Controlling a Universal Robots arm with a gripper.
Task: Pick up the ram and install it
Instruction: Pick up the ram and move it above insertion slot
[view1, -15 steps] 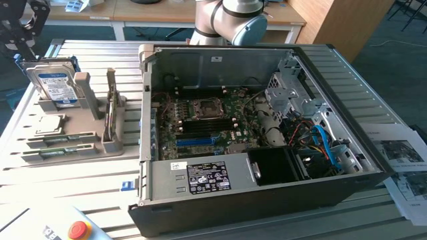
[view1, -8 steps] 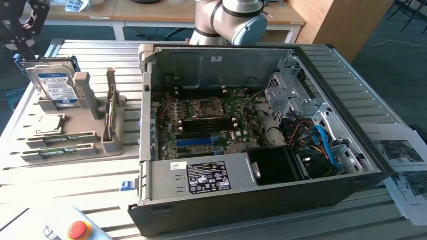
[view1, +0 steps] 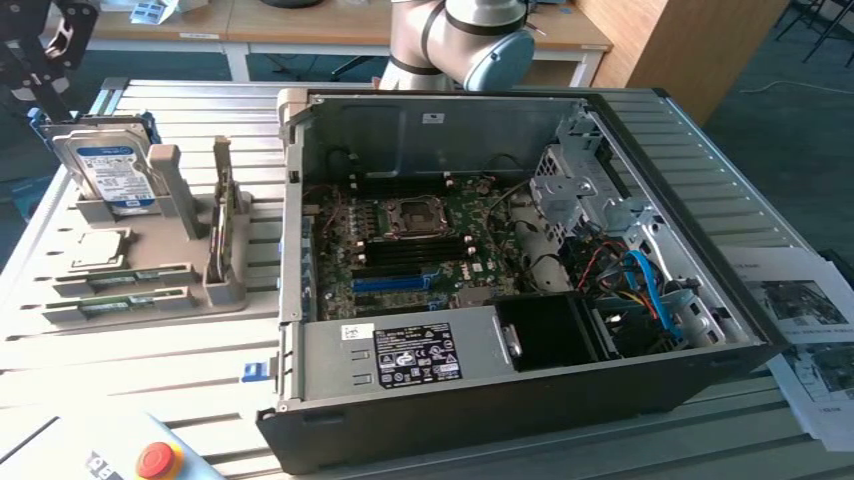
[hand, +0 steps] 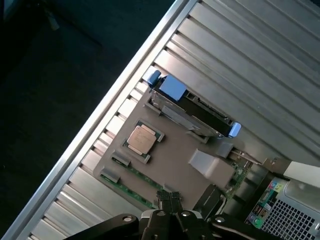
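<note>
Both fingers (hand: 166, 201) are pressed together (gripping nothing) over the tray (hand: 175, 165).

A ribbed aluminium table (view1: 174, 370) stands on a dark blue-grey floor (view1: 787, 130). Behind it are light wooden desks (view1: 307, 25) and a wooden cabinet side (view1: 681, 40). Daylight brightens the table.

One open computer case (view1: 534, 400) at centre, one grey holder tray (view1: 200, 295) at nine o'clock carrying one hard drive (view1: 110, 175), one processor chip (view1: 96, 250) and two green ram sticks (view1: 131, 274) standing on edge, one red button (view1: 159, 459) at seven o'clock, two printed sheets (view1: 801, 300) at four o'clock.
</note>
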